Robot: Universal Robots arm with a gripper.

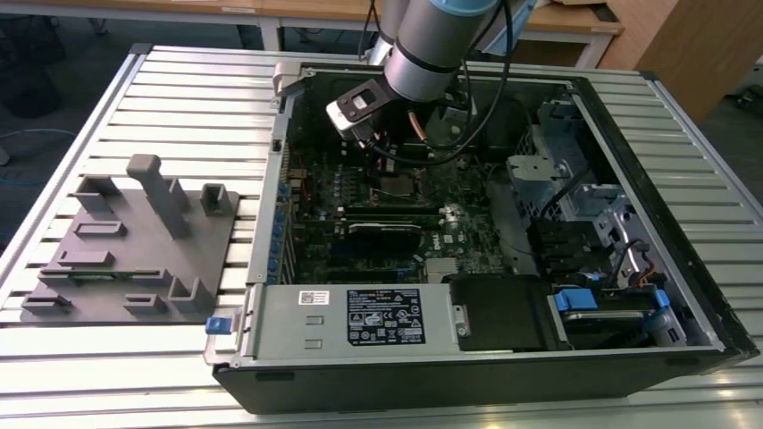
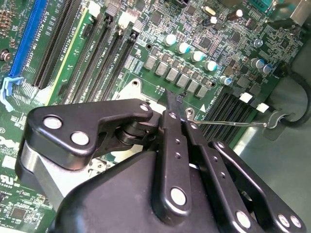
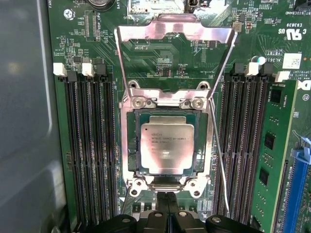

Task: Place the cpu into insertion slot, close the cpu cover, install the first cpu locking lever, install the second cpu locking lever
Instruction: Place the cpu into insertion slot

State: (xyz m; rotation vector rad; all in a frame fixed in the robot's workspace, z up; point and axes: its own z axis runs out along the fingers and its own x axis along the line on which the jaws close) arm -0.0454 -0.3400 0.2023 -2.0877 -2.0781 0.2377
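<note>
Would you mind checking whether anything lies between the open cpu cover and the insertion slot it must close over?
Nothing visible does. The cpu lies flat in the insertion slot, the cpu cover stands open beyond the hinge, the thin lever runs beside the socket, and the shut gripper sits just outside its edge.

Gripper [image 2: 175, 101], fingertips together — green motherboard [image 2: 221, 34] beneath.

In the exterior view, even light leaves the table [image 1: 179, 98] slats pale and nearly washed out, while the inside of the open case [image 1: 477, 389] sits dim, with the arm [image 1: 435, 45] shading the board [image 1: 357, 188] beneath it. In the first wrist view the cover [image 3: 172, 30] glares white and the cpu [image 3: 167, 148] carries a soft sheen. In the second wrist view, small highlights dot the black gripper [image 2: 172, 104].
</note>
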